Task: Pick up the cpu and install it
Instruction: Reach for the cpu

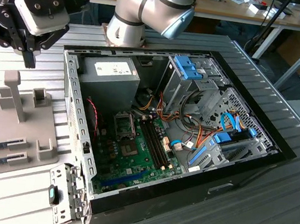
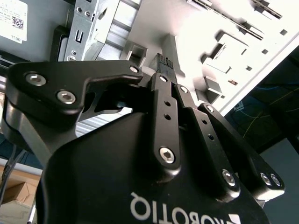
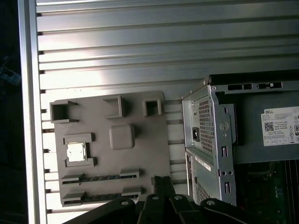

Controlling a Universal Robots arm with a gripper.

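Exterior view, from its left: end effector (image 1: 29, 61) hanging over grey tray (image 1: 26, 126) on worktop (image 1: 6, 198), fingers pressed together, gripping nothing; one open case (image 1: 228, 188) at right, one power supply (image 1: 109, 82) inside. First wrist view: one cpu (image 3: 76, 152) lying flat in tray's square pocket, well apart from end effector; two long slots (image 3: 100, 176) near it. Second wrist view: fingertips (image 2: 161, 61) touching, seen close

The cpu (image 3: 76, 152) sits on the fixture plate (image 3: 145, 149), beside the computer case (image 3: 212, 135).
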